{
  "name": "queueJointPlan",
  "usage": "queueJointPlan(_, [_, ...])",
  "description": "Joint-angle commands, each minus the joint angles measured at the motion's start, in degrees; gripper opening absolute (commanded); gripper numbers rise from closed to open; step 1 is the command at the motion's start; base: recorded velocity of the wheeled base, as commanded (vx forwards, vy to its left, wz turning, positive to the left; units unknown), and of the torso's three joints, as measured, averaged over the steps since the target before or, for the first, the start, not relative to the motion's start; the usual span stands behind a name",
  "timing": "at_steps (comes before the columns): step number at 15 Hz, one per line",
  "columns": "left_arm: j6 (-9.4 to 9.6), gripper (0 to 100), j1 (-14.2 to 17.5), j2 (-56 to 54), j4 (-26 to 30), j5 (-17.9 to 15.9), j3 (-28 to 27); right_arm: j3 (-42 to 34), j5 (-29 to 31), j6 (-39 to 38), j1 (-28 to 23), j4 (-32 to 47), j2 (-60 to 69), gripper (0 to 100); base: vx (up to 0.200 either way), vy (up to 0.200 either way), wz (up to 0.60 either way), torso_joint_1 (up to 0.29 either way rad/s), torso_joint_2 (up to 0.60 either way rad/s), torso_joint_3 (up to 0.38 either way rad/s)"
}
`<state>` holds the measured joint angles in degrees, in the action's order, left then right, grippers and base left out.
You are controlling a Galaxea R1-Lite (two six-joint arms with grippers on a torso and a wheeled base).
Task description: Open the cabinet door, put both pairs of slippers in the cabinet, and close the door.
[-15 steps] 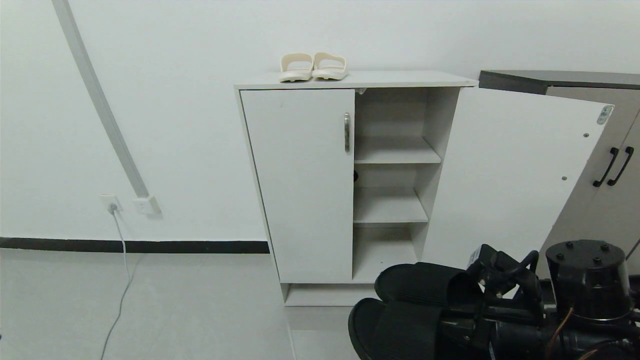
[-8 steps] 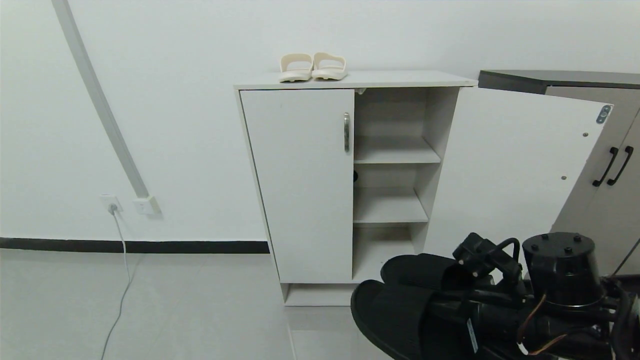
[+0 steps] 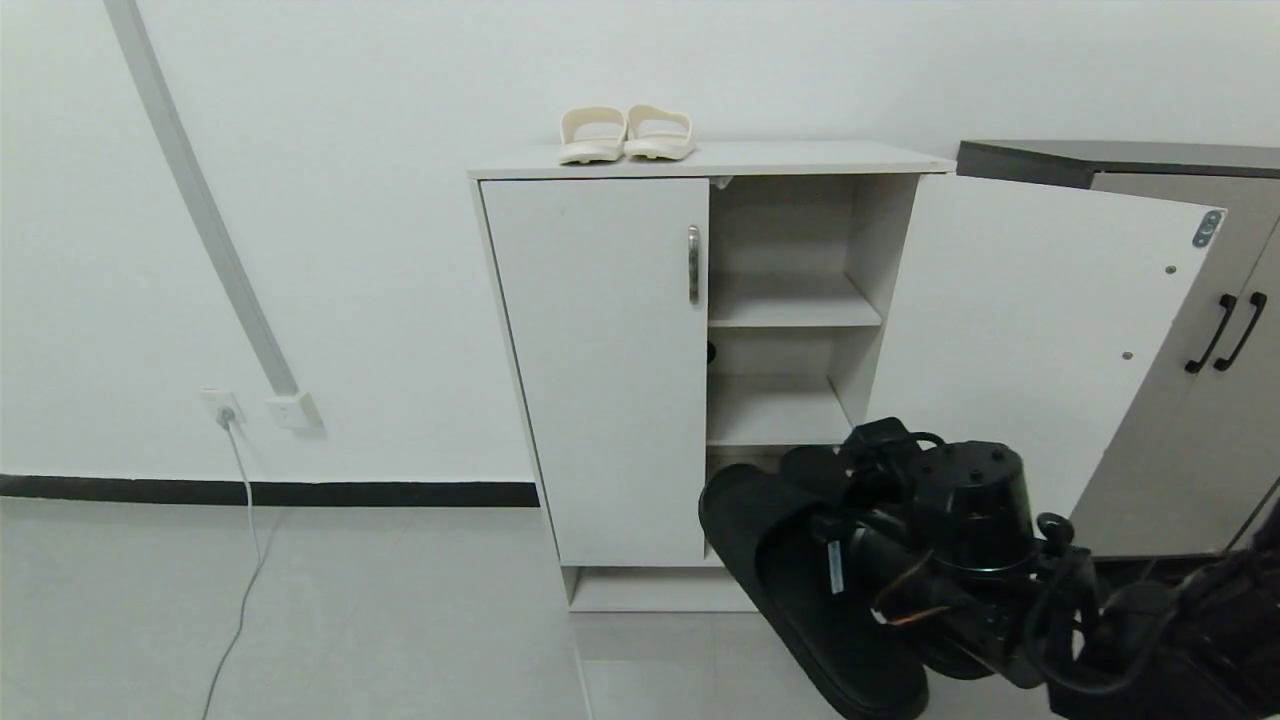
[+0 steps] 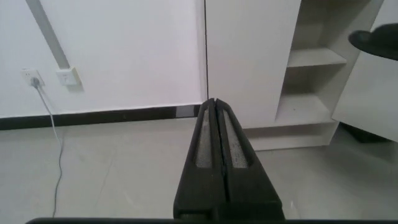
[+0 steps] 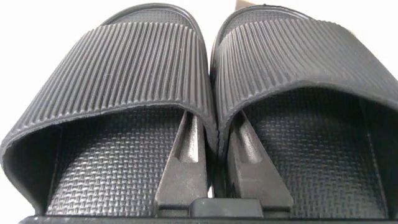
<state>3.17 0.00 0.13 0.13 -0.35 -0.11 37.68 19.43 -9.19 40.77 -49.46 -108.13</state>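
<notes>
Your right gripper (image 5: 214, 163) has one finger (image 5: 185, 158) under each strap of the black slippers (image 3: 800, 570), and the two pinch the inner strap walls together between them. The pair hangs low and right of centre, tilted, toes toward the cabinet (image 3: 800, 157). It is still out in front of the cabinet, short of the bottom compartment.

The right door (image 3: 1020, 320) stands wide open, swung out to the right. The left door (image 3: 600, 380) is closed. Two bare shelves (image 3: 790, 305) show above the black pair.

The cream slippers (image 3: 627, 133) sit side by side on the cabinet top, toward its left end, well apart from the gripper.

Your left gripper (image 4: 214, 124) has its fingers pressed together on nothing, pointing nearly level toward the cabinet.

On the left wall there's a socket (image 3: 222, 405) with a cable (image 3: 245, 560) trailing down. A grey cabinet (image 3: 1200, 420) stands far right, behind the open door.
</notes>
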Motion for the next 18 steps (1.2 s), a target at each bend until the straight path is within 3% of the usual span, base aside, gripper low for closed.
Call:
queueJointPlan(1, [-0.36, 0, 0.0, -0.1, 0.0, 0.0, 0.1, 8.4, 10.2, -0.9, 1.1, -1.6, -11.6, 0, 0.000, 0.000, 0.00, 0.000, 0.00, 0.000])
queueJointPlan(3, [-3.35, 0, 0.0, -0.1, 0.0, 0.0, 0.1, 14.0, 16.3, -2.2, 0.8, -2.7, -17.4, 0, 0.000, 0.000, 0.00, 0.000, 0.00, 0.000])
queueJointPlan(6, [-3.52, 0, 0.0, -0.1, 0.0, 0.0, 0.1, 22.7, 22.2, -2.8, 0.9, -2.7, -23.5, 0, 0.000, 0.000, 0.00, 0.000, 0.00, 0.000])
queueJointPlan(8, [-3.43, 0, 0.0, -0.1, 0.0, 0.0, 0.1, 24.9, 22.3, -3.5, 1.0, -1.5, -24.2, 0, 0.000, 0.000, 0.00, 0.000, 0.00, 0.000])
queueJointPlan(14, [-3.43, 0, 0.0, -0.1, 0.0, 0.0, 0.1, 25.2, 22.6, -4.9, 1.0, 0.0, -24.9, 0, 0.000, -0.200, 0.00, 0.002, 0.00, 0.001])
queueJointPlan(18, [-3.43, 0, 0.0, -0.1, 0.0, 0.1, 0.1, 25.2, 22.6, -5.0, 1.0, -0.6, -26.1, 0, 0.000, 0.000, 0.00, 0.000, 0.00, 0.000])
